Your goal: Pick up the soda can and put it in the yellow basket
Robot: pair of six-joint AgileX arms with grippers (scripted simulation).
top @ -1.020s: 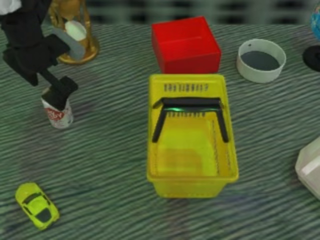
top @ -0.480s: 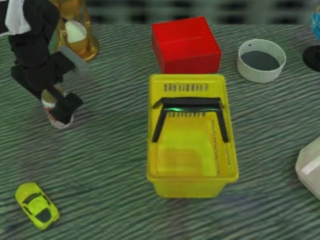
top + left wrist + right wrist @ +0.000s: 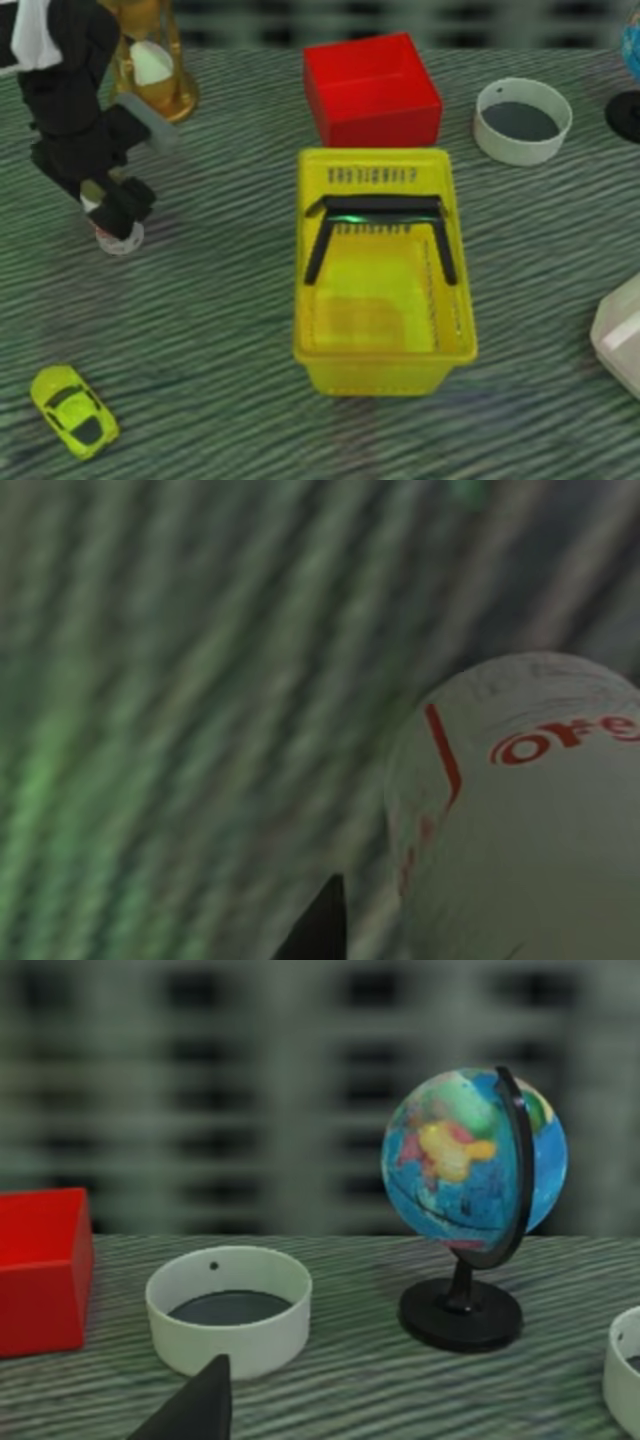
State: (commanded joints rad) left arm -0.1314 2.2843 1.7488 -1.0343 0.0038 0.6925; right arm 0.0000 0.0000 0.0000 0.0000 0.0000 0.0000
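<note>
The soda can [image 3: 122,240] stands upright at the table's left, mostly hidden under my left gripper [image 3: 118,205], which reaches down over it. In the left wrist view the can [image 3: 520,820] fills the lower right, silver-white with a red logo. One dark fingertip [image 3: 322,925] sits just beside its wall with a thin gap, so the gripper looks open around the can. The yellow basket [image 3: 385,157] stands at the table's middle, its black handles [image 3: 380,208] raised across it. My right arm [image 3: 620,335] is parked at the right edge, with one fingertip [image 3: 205,1400] showing in its wrist view.
A brass hourglass [image 3: 152,70] stands right behind my left arm. A red box [image 3: 372,88] is behind the basket, with a white ring [image 3: 522,120] to its right. A globe [image 3: 470,1160] stands at the far right, and a yellow toy car [image 3: 73,410] lies at the front left.
My left gripper has come down over the soda can and now covers most of it. The can stays at its spot and the right arm has not moved.
</note>
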